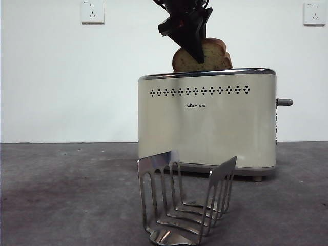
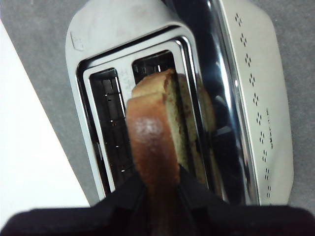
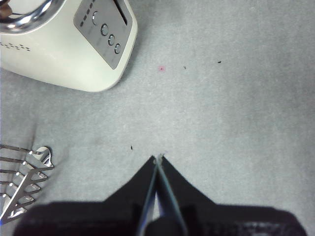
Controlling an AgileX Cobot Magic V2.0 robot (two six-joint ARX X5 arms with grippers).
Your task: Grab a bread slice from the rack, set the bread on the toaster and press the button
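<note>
The slice of bread [image 1: 215, 56] is down in the cream toaster's slot, its upper part sticking out of the top. My left gripper [image 1: 190, 38] comes down from above and is shut on the slice of bread [image 2: 152, 132], which points into the slot nearer the dotted side of the toaster [image 2: 256, 88]. The steel rack [image 1: 184, 200] stands empty in front of the toaster. The button [image 1: 285, 102] sticks out of the toaster's right end. My right gripper [image 3: 158, 158] is shut and hovers over bare table, away from the toaster [image 3: 64, 54] and the rack [image 3: 22, 177].
Two wall sockets [image 1: 92, 11] sit high on the white wall behind. A control panel with round knobs [image 3: 106, 32] is on the toaster's narrow end. Grey table surface [image 3: 221, 108] stretches around the right gripper.
</note>
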